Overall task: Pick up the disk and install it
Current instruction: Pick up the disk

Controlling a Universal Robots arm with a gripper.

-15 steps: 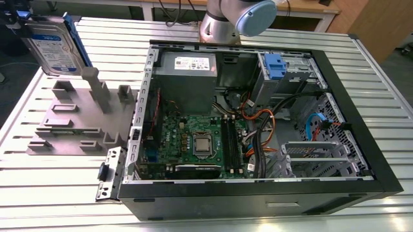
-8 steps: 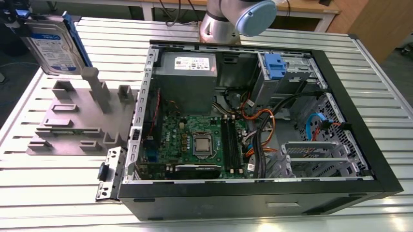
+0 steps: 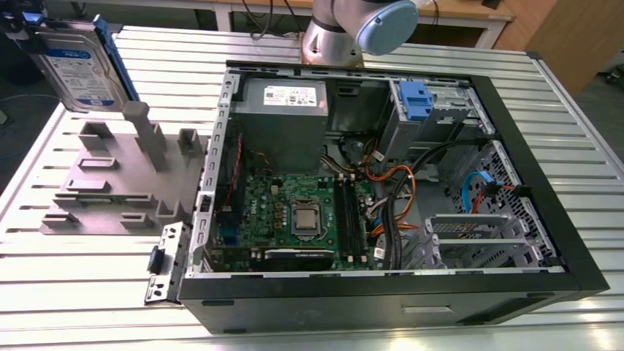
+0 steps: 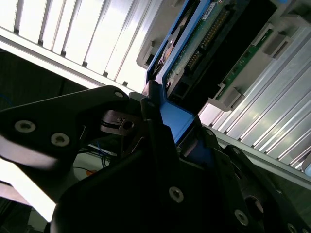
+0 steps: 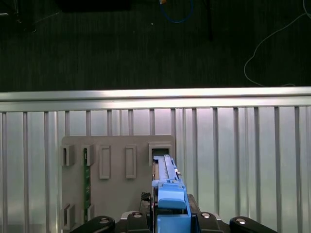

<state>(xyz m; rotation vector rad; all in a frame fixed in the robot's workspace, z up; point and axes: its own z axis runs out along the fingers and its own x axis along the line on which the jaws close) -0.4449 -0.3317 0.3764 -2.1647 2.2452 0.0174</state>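
The gripper (image 4: 161, 119) is closed on the disk (image 4: 209, 53). In the second wrist view its black jaws stand narrow, pinching the blue bracket (image 4: 177, 121) at one end of the drive. The disk therefore lies straight ahead of the gripper, with its long axis running out along the line of the tool. In the first wrist view it shows edge-on and points down toward the grey fixture (image 5: 116, 179).

Its far end lines up with an open slot (image 5: 161, 148) in that fixture. Judging by the exterior view, the disk hangs just clear above the slot rather than seated in it, though the angle leaves some doubt. There the disk stands upright at the exterior view's left, with its labelled face toward the camera.

Farther off, toward the exterior view's right on the slatted table (image 3: 565, 110), the computer case (image 3: 390, 303) lies open. The drive bay (image 3: 449, 102) with its blue latch (image 3: 414, 99) sits at the case's far end, well apart from the held disk.
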